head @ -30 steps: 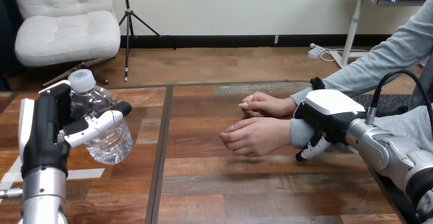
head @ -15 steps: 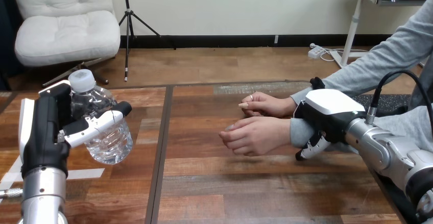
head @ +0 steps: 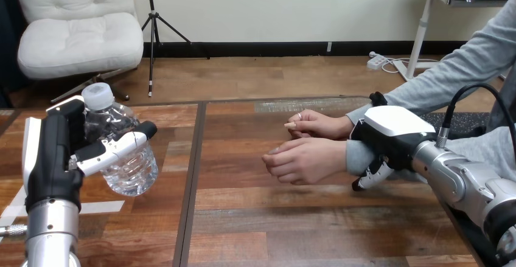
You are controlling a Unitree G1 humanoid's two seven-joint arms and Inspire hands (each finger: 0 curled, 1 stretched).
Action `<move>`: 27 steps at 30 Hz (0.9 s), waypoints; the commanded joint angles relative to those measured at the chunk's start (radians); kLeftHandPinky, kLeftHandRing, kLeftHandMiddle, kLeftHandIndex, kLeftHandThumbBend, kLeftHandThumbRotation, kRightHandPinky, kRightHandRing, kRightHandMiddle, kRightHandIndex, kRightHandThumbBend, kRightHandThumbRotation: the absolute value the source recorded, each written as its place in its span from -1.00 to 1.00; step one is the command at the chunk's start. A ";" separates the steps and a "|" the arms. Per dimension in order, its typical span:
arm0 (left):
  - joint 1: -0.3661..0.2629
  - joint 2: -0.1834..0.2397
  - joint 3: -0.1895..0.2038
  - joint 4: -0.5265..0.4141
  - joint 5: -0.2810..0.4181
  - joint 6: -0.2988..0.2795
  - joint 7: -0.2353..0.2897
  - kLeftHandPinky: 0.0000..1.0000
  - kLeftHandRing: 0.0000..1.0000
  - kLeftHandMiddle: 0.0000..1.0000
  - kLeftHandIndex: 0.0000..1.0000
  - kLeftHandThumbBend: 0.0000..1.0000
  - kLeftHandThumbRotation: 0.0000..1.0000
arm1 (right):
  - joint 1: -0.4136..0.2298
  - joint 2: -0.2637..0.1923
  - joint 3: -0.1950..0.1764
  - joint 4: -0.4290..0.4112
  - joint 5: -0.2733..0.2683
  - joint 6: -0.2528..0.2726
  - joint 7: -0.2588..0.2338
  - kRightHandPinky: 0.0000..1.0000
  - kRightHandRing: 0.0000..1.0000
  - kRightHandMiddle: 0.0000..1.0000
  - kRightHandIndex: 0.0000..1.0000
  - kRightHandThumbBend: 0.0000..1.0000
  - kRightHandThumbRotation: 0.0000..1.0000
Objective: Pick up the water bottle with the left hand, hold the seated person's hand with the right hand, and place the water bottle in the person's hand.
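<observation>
Left of table (head: pixel 292 218): water bottle (head: pixel 118 148) inside left hand (head: pixel 61 151), over tabletop. Right: right hand (head: pixel 389 136) around wrist of person's nearer hand (head: pixel 304 160). Just behind that, person's farther hand (head: pixel 316 124), both right of centre.

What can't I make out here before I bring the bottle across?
1. Head view: palm of the person's nearer hand, turned away, fingers curled.
2. Head view: palm of the right hand on the grey sleeve, covered by that hand's own back.
3. Head view: left side of the clear plastic white-capped water bottle, behind the left hand.
</observation>
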 commanded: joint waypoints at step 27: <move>-0.052 0.009 -0.012 -0.058 0.009 -0.023 -0.002 -0.39 -0.27 -0.18 -0.14 0.32 -1.00 | -0.077 -0.035 -0.070 -0.071 0.048 -0.046 -0.033 -0.64 -0.53 -0.40 -0.39 0.39 -1.00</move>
